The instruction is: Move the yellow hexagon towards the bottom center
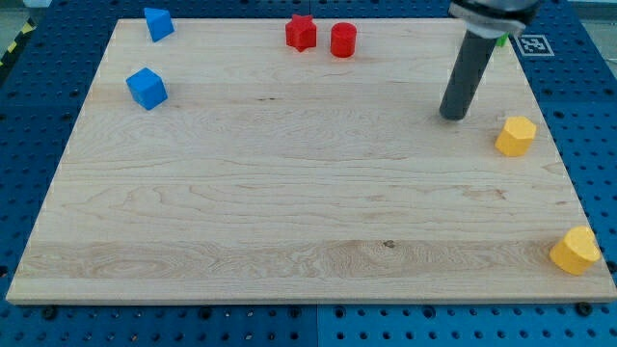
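Camera view: a pale wooden surface [289, 193] lies on a blue perforated base [588, 125]. My tip [452, 116], the lower end of a dark rod, rests on the wood near the view's upper right. This arm carries no claw, so there is nothing to be apart or together.

The yellow hexagon [516, 136] sits at the view's right edge, just right of my tip and slightly lower, not touching it. A second yellow block [576, 251], shape unclear, sits in the bottom right corner.

A red star [301, 33] and red cylinder [343, 40] stand side by side at top centre. Two blue blocks occupy the upper left: one [158, 23] at the corner, a blue cube [147, 89] below it. A sliver of green [502, 40] shows behind the rod.
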